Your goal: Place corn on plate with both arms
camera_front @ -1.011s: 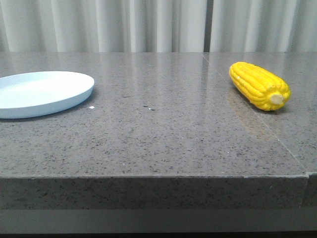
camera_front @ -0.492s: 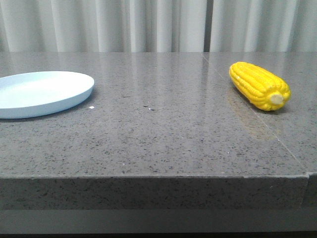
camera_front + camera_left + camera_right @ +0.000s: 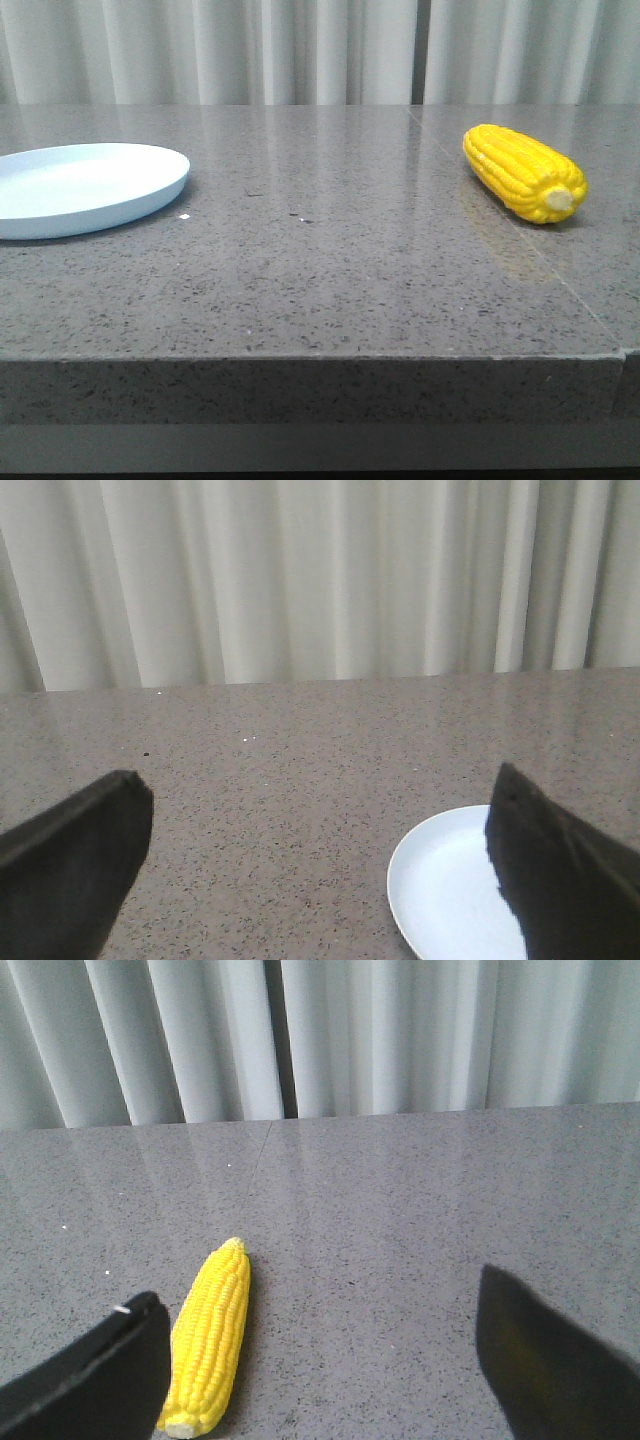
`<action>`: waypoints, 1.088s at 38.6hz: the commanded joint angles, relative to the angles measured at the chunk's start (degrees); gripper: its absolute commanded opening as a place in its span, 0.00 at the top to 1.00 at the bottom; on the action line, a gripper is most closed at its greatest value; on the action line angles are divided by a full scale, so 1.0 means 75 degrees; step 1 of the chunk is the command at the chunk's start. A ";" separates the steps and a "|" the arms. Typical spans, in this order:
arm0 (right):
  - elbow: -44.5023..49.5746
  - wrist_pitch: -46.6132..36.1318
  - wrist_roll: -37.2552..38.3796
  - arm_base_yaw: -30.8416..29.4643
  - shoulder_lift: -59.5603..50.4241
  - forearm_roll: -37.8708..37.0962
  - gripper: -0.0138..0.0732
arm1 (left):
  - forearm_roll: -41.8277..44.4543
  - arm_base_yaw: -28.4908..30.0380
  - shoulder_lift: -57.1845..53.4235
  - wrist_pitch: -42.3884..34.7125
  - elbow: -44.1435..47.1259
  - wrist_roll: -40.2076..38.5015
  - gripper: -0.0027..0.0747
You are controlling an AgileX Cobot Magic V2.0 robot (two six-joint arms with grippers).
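Observation:
The yellow corn (image 3: 524,172) lies on the grey stone table at the right, its pale cut end toward the camera. The pale blue plate (image 3: 80,187) sits at the far left of the table. No gripper shows in the front view. In the left wrist view my left gripper (image 3: 320,810) is open and empty, with the plate (image 3: 450,890) beside one finger. In the right wrist view my right gripper (image 3: 320,1310) is open and empty above the table, and the corn (image 3: 210,1335) lies just inside one finger (image 3: 95,1380), apart from it.
The grey speckled table (image 3: 330,260) has its front edge near the camera and a seam running under the corn. Pale curtains (image 3: 320,50) hang behind the table's far edge.

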 commanded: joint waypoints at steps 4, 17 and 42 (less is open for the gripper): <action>-0.0280 -0.0552 -0.0070 -0.0051 0.0066 0.0042 0.10 | -0.0186 0.0024 0.0197 -0.0776 -0.0321 -0.0012 0.20; -0.0280 -0.0545 -0.0070 -0.0051 0.0066 0.0042 0.10 | -0.0260 -0.0598 0.3077 0.1221 -0.2414 -0.0012 0.21; -0.0280 -0.0531 -0.0070 -0.0051 0.0066 0.0042 0.10 | -0.0496 -0.0851 0.9230 0.7001 -0.7082 -0.0012 0.21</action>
